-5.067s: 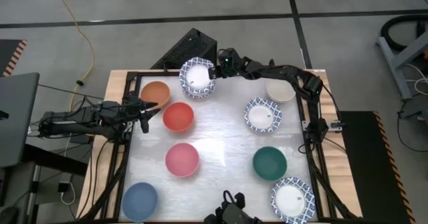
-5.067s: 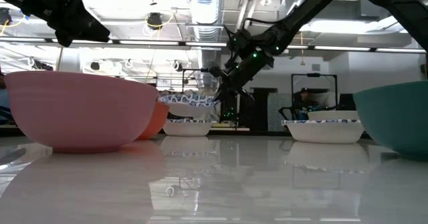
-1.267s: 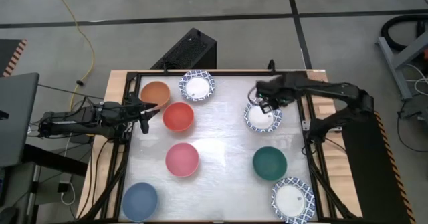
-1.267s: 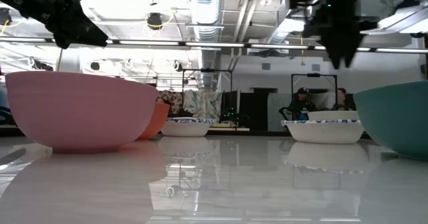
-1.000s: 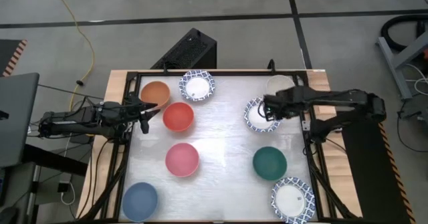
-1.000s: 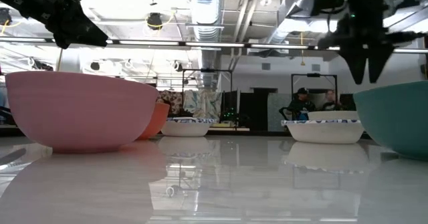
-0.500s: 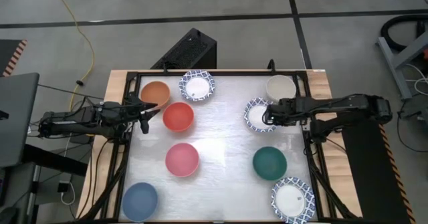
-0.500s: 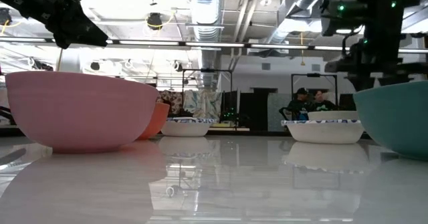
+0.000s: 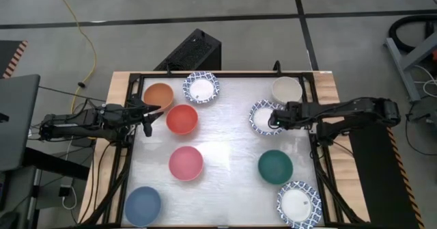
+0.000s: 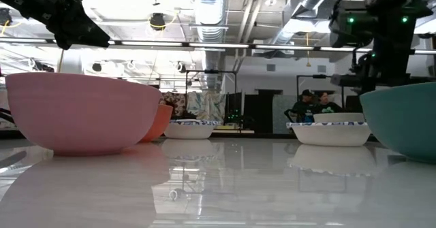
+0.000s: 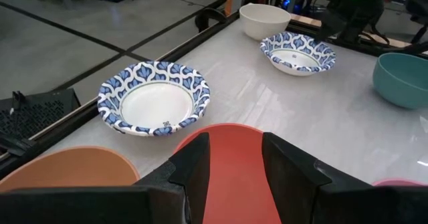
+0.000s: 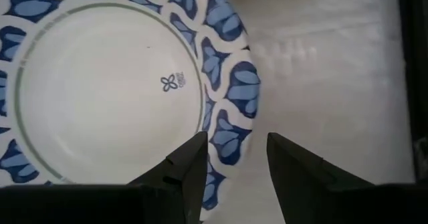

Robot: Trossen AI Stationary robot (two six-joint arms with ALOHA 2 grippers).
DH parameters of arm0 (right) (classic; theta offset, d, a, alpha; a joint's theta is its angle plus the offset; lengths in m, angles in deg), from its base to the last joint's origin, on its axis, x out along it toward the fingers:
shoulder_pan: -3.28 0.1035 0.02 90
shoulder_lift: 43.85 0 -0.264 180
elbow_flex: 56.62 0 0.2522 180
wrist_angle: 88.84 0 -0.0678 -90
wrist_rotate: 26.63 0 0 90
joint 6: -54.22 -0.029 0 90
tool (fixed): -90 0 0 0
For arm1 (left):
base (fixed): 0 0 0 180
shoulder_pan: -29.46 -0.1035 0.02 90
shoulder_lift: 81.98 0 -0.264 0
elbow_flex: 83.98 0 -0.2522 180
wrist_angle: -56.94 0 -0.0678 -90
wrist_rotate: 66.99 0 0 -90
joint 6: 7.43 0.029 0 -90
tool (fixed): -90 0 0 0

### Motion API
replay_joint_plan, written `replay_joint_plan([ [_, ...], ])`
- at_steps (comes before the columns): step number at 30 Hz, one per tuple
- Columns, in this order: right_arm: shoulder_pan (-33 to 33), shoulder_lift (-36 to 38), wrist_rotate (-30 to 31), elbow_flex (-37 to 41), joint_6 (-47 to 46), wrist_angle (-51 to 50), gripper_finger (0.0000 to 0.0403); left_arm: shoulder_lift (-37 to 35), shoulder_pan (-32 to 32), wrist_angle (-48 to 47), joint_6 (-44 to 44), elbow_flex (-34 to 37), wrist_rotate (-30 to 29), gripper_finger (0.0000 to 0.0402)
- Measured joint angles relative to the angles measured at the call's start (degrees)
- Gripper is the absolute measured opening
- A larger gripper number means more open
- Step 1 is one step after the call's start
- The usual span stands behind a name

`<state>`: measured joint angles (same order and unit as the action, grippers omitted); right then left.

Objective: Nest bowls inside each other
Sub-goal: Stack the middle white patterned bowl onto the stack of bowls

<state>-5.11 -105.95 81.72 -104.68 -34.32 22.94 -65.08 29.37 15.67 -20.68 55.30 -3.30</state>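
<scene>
Several bowls sit on the white table (image 9: 229, 137): orange (image 9: 159, 96), red (image 9: 182, 119), pink (image 9: 186, 163), blue (image 9: 143, 205), dark green (image 9: 276, 167), cream (image 9: 286, 90), and three white ones with blue-patterned rims (image 9: 201, 87), (image 9: 263, 117), (image 9: 298, 204). My right gripper (image 12: 231, 150) points down, open, over the right-hand rim (image 12: 231, 127) of the middle patterned bowl, with one finger toward the bowl's inside and one toward its outside. I cannot tell whether it touches the rim. My left gripper (image 11: 234, 164) waits open at the table's left edge, beside the red bowl (image 11: 231, 160).
A black metal frame (image 9: 321, 154) runs round the table top. Bare table lies in the middle between the pink and dark green bowls. A black box (image 9: 194, 50) stands on the floor behind the far edge. People show in the room beyond (image 10: 313, 105).
My right gripper has come down over the right-hand rim of the middle patterned bowl, shifting far to the right and toward the table's near edge, and its wrist has rolled. Its fingers have opened. A patterned bowl that my right gripper held up near the far edge has been set down; the other bowls have not moved.
</scene>
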Motion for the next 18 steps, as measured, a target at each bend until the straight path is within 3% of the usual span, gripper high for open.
replay_joint_plan([
  [13,0.0,-0.04,0.11,4.64,-2.09,7.47,0.0173,-0.01,0.0,0.0,-0.02,0.0,0.0,0.0126],
  [18,-0.62,-0.02,0.09,4.64,-1.61,8.38,0.0149,0.0,0.01,0.0,-0.03,0.0,-0.02,0.0126],
])
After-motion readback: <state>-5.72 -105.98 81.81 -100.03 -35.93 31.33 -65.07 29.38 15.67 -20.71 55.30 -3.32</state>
